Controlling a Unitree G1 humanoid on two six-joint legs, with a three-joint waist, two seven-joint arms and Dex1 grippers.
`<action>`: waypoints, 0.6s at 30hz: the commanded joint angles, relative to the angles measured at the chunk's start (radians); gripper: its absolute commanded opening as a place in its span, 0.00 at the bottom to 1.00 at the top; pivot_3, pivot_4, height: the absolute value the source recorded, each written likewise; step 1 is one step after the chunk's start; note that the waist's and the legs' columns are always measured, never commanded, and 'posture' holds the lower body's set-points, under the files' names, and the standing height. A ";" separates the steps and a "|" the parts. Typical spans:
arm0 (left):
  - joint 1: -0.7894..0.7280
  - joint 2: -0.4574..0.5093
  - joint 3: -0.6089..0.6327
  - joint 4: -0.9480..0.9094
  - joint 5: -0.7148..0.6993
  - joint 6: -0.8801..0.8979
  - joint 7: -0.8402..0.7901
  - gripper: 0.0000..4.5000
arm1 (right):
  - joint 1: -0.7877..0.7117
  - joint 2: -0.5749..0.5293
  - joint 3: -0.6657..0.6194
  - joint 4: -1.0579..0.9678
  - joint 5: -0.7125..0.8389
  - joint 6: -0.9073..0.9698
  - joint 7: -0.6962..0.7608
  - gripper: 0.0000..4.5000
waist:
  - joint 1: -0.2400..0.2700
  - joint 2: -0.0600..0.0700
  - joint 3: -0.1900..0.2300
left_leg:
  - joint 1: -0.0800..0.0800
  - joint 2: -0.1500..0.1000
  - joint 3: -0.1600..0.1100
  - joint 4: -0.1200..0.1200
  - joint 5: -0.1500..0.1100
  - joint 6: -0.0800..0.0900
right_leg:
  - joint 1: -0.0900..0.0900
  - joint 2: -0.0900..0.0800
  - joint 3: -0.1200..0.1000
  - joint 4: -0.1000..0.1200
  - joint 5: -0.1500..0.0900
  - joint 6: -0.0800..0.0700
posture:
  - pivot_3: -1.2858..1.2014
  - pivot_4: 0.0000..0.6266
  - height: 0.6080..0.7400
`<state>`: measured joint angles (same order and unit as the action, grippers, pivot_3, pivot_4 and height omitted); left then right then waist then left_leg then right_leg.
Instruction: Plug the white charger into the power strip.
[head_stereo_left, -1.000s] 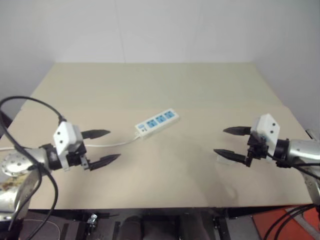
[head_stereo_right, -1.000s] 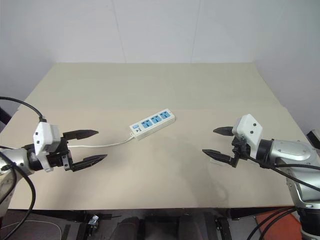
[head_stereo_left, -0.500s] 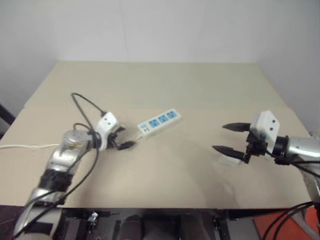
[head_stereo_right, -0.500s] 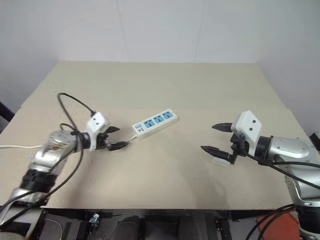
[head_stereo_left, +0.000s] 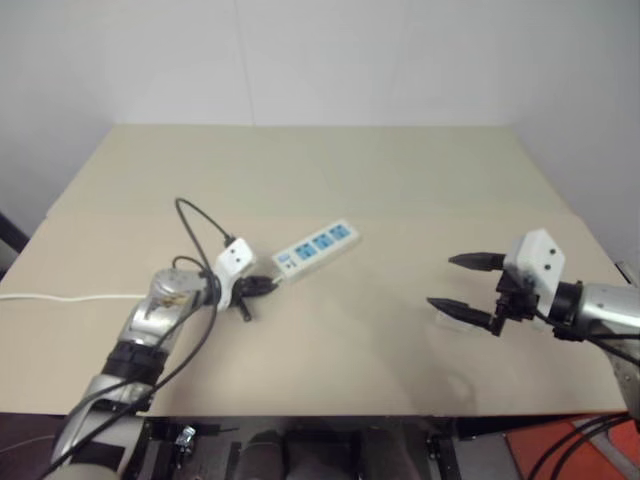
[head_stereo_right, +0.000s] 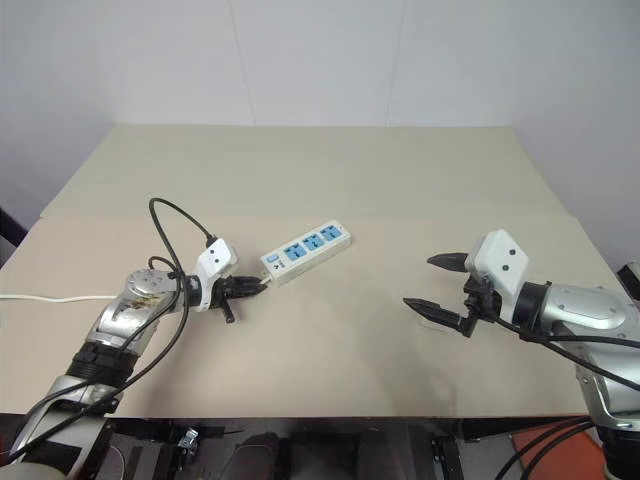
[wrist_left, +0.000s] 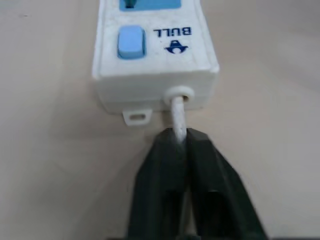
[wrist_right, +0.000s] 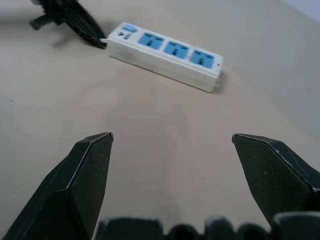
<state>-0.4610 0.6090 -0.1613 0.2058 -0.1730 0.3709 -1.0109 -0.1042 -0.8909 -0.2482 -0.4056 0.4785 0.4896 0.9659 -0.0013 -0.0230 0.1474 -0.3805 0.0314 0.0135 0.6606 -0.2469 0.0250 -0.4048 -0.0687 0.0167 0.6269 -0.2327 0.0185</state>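
I've got the left gripper (wrist_left: 179, 145) clamped on the thin cord (wrist_left: 178, 114) right at the switch end of the power strip (head_stereo_right: 305, 245), which looks light and slidey. The white charger (head_stereo_left: 447, 317) sits under the right gripper (head_stereo_right: 432, 285), jaws wide apart. I'd pinch its flat sides.

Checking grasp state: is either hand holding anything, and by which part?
Left hand is shut on the power strip's thin white cord, right where it leaves the switch end. Right hand is open, holding nothing.
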 joint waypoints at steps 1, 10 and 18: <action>0.090 0.065 0.037 -0.186 -0.097 0.029 -0.108 0.01 | -0.013 -0.015 -0.028 -0.020 0.019 -0.003 0.003 1.00 | -0.004 0.000 0.000 | 0.000 0.000 0.000 0.000 0.000 0.000 | 0.000 0.000 0.000 0.000 0.000 0.000 | 0.52 0.24 1.00; 0.330 0.096 0.192 -0.413 -0.141 -0.053 -0.006 0.18 | -0.026 -0.011 -0.009 -0.007 0.012 -0.012 0.004 1.00 | 0.005 0.000 0.000 | -0.001 0.001 0.000 0.000 0.000 0.000 | -0.001 -0.001 0.000 -0.001 -0.001 0.002 | 0.52 0.24 1.00; 0.344 -0.002 0.207 -0.396 -0.190 -0.214 -0.020 0.74 | -0.038 -0.008 0.001 0.000 0.010 -0.016 0.007 1.00 | 0.011 0.000 0.000 | -0.001 0.000 0.000 0.000 0.000 0.000 | -0.001 -0.001 -0.001 -0.001 0.000 0.000 | 0.52 0.24 1.00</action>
<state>-0.1118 0.6106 0.0211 -0.1837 -0.3406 0.2011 -1.0225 -0.1367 -0.8938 -0.2316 -0.3897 0.4830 0.4893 0.9729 0.0097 -0.0231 0.1476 -0.3817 0.0315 0.0138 0.6605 -0.2469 0.0250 -0.4057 -0.0698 0.0161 0.6258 -0.2326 0.0181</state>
